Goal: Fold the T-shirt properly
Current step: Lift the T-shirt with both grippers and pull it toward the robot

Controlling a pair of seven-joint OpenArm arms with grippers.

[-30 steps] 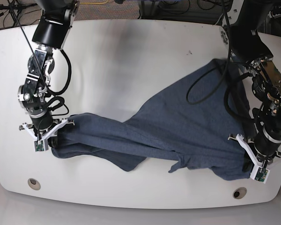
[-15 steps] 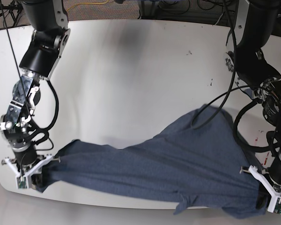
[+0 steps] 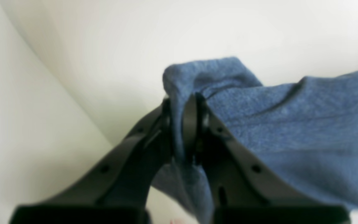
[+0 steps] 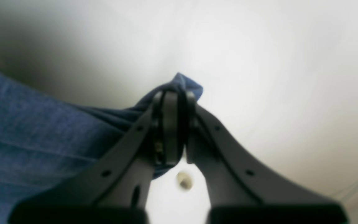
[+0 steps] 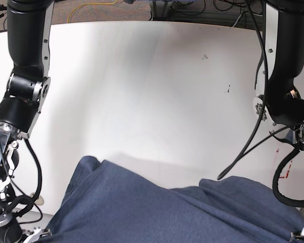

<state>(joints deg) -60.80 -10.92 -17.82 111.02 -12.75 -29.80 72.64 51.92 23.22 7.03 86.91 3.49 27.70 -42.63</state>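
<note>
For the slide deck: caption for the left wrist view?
Left claw shut on a bunched fold of the blue T-shirt, above the white table.

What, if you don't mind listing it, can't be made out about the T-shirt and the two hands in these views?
- T-shirt: its lower part runs off the bottom edge of the base view; sleeves, collar and lettering can't be found.
- Left hand: pinches a fold, but blur hides which part of the shirt it is.
- Right hand: likewise; the bunched cloth is blurred.
- Both hands lie below the base view's frame.
</note>
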